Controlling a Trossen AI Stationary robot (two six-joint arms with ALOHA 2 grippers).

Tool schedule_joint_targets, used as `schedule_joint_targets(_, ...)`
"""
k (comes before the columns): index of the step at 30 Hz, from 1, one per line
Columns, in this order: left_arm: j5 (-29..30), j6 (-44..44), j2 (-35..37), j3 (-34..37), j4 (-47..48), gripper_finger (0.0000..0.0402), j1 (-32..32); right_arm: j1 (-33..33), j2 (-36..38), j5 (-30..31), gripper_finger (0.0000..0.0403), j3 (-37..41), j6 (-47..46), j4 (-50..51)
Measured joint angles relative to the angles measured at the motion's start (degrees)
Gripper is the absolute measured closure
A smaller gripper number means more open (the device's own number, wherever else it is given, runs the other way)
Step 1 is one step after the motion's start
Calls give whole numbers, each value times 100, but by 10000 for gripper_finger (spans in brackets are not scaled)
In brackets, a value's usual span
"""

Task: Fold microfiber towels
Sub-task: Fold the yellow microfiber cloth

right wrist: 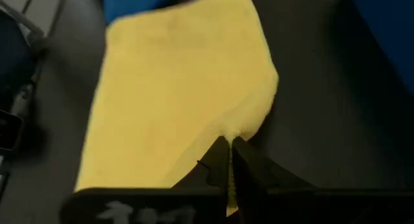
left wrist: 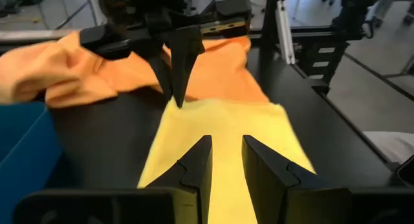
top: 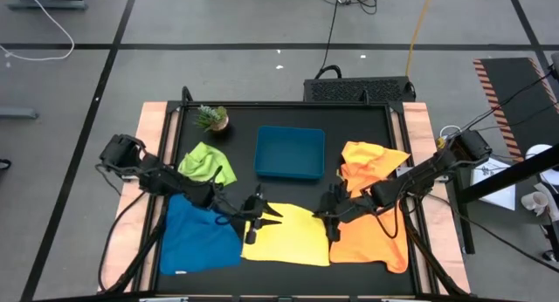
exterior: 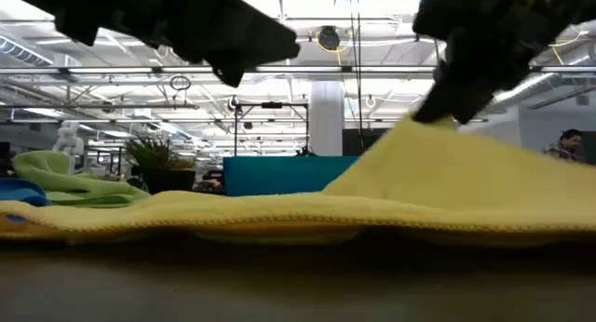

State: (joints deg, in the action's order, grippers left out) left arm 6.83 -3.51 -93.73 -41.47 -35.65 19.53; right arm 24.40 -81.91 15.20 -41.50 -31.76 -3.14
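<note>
Right claw [right wrist: 230,160] pinches the yellow towel [top: 288,235].
You see the left claw [left wrist: 225,160] half open, empty, at the towel's 9 o'clock edge.

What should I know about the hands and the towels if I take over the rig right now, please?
Right hand: shut on the yellow towel, lifting its edge.
Left hand: open, above the yellow towel's other side, holding nothing.
Blue towel front left, lime green towel behind it, orange towels on the right.
Done: none looks neatly folded.
Left: all the folding.
</note>
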Motion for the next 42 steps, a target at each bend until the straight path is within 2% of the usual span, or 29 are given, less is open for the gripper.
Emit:
schedule_joint_targets(6,-601,196,0,-494,449,313,-272,0,-4,1,402,-384,479,15)
schedule_joint_targets(11,-733,300,-4,-1004,1140,313,-451,0,-4,0,402,-476,548,0)
schedule_joint_targets(18,-1378,316,-231,-1281,1341,307,-678,0,-9,0,402,-474,577,-2)
schedule_joint_targets(21,-1477,300,-633,-1513,1337,277,-747,0,-9,0,402,-474,606,-9)
schedule_joint_targets(27,-1298,154,-1268,-2063,1502,195,-870,11,-9,-2,403,-474,611,-42)
schedule_joint_targets(32,-1513,1,-1570,-2558,1827,160,-1005,19,-9,-18,403,-474,611,-32)
schedule_joint_targets(35,-1538,-37,-1598,-2689,2374,157,-1059,40,-9,-20,403,-474,611,-51)
schedule_joint_targets(42,-1744,-47,-1650,-2711,2584,181,-1126,96,-9,-20,403,-474,703,-137)
